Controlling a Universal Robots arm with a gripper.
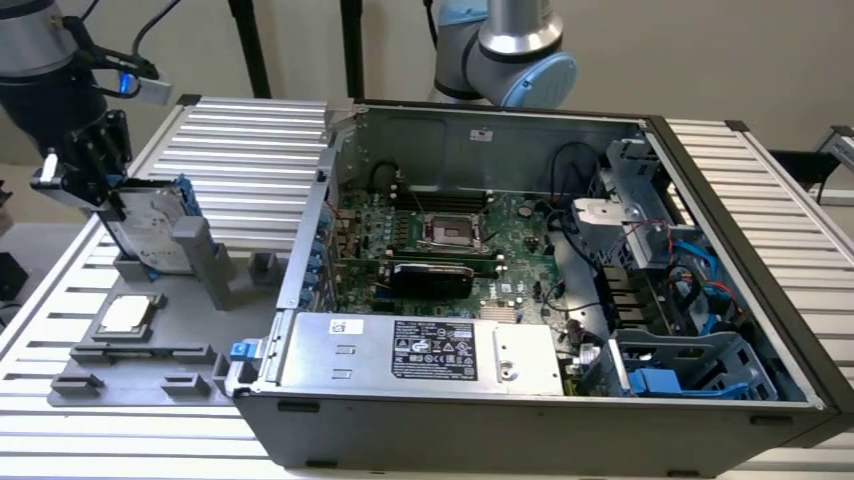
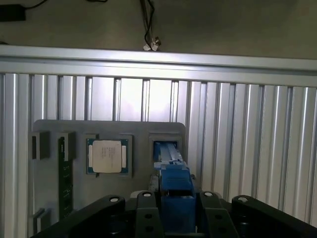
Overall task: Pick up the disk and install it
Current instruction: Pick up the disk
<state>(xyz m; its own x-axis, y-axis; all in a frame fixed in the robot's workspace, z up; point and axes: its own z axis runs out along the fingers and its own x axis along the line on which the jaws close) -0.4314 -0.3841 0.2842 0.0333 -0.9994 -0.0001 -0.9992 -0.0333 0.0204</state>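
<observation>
One gripper (image 1: 112, 200) of the arm hangs over the disk (image 1: 147, 225), outside the open computer case (image 1: 467, 150), on the exterior view's left of it. The disk is not lying flat. It stands on its edge in a grey slotted stand (image 1: 200, 258), with one blue rail turned upward. I think it is kept upright like this so that its narrow top edge can be taken from above, which a flat disk would not allow.

The gripper is set astride this top edge. In the wrist view the blue rail of the disk (image 2: 172, 171) runs right through the middle of the gripper (image 2: 176, 210). It already pinches the disk and is not only placed around it. The disk looks seated in its stand, so by my judgement it is not yet lifted.

The stand belongs to a grey fixture plate (image 1: 134, 372), which lies on the slatted aluminium table (image 1: 254, 140), also outside the case and just beside its wall. On the same plate, nearer to the case's front corner, a small square processor chip (image 1: 124, 315) rests in its own shallow pocket, apart from the disk. It seems each part has a fixed seat, probably so the arm finds it always in the same position.

Inside the case I see the green motherboard (image 1: 441, 225), and along the front wall the large silver box with a black-and-white label (image 1: 427, 350). In the case's front corner, at the exterior view's right, a cage with blue plastic (image 1: 681, 372) stands open. Nothing of the disk is inside the case, so the installing is not done.
</observation>
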